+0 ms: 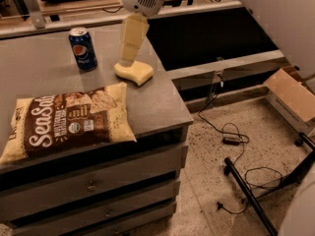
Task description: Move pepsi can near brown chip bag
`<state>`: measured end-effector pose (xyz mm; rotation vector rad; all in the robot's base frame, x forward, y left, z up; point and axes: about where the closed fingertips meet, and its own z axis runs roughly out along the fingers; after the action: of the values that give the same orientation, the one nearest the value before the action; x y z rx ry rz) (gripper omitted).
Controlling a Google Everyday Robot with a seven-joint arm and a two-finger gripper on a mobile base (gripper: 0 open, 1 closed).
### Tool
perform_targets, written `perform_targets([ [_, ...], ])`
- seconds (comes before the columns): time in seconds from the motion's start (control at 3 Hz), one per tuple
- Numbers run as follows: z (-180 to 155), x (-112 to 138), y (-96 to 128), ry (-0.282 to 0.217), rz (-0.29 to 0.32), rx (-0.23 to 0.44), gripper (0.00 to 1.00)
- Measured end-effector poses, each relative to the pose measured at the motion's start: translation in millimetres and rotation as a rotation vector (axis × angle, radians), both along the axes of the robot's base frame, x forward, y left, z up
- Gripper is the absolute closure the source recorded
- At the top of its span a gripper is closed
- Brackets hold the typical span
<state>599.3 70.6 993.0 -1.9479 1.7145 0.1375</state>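
Hanging tip-down, my pale cream gripper (127,59) is just above the wavy yellow sponge (134,73) on the grey cabinet top (152,107); clenched or released, I cannot tell. The small dark blue pepsi can (82,49) stands upright left of it, apart from the flat brown chip bag (69,121) nearer the front.

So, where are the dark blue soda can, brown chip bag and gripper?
dark blue soda can (83,54), camera view, logo.
brown chip bag (69,122), camera view, dark front.
gripper (128,58), camera view, tip, above yellow sponge (137,73).
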Motion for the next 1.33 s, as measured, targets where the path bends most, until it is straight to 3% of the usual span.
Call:
perform_targets([
  [0.33,0,1,1,-0.001,0.002,0.005,0.0],
  [0.67,-3,16,15,-0.008,0.037,0.087,0.0],
  [1.0,-6,43,35,-0.021,0.066,0.211,0.0],
  [1.33,-21,98,73,-0.008,0.08,0.432,0.0],
])
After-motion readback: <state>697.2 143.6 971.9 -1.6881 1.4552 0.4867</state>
